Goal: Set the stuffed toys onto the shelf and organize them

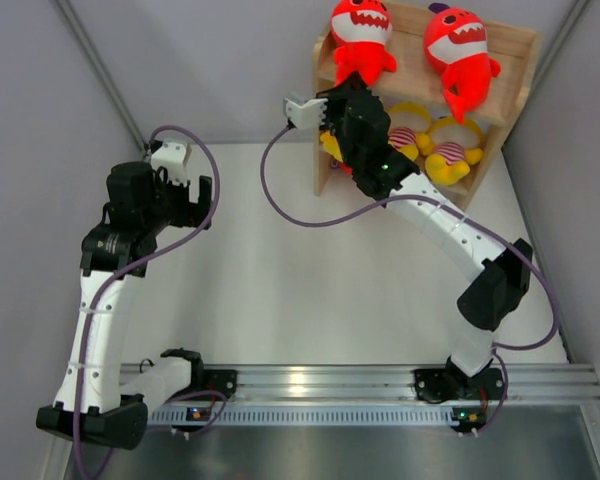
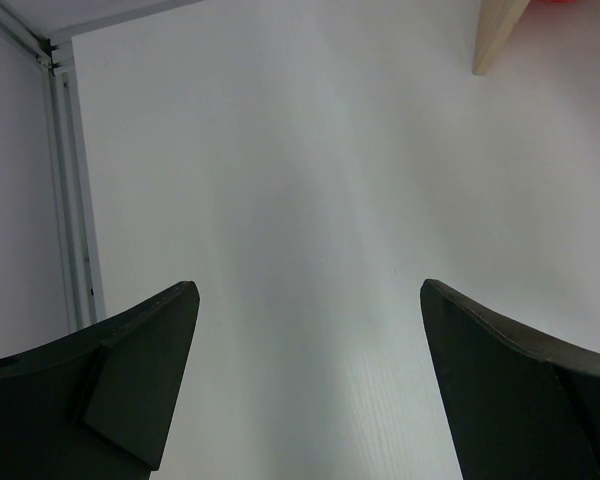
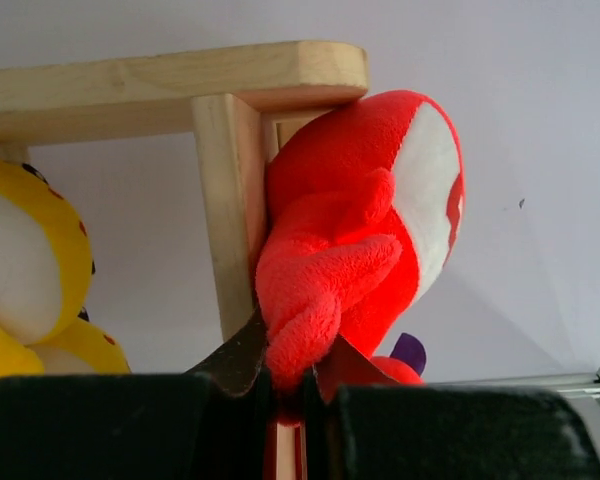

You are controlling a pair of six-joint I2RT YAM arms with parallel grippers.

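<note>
Red plush is filling the right wrist view: the right gripper [image 3: 290, 372] is clamping shut on a lobe of a red shark [image 3: 360, 220], which is pressing against a wooden upright of the shelf [image 3: 220, 200] under a plank. A yellow toy [image 3: 25, 260] is being cut off at the left edge. From above, the right arm's wrist is covering that grip and the shelf's left end. There a left shark [image 1: 360, 35] and a right shark [image 1: 462, 50] are sitting on the top board, with three yellow toys [image 1: 448, 158] below. The clamped shark is the left one. Grey walls are standing close beside the shelf's right end. The left gripper [image 2: 308, 288] is hanging with jaws wide apart over the white bench [image 1: 280, 290], well apart from the shelf.
</note>
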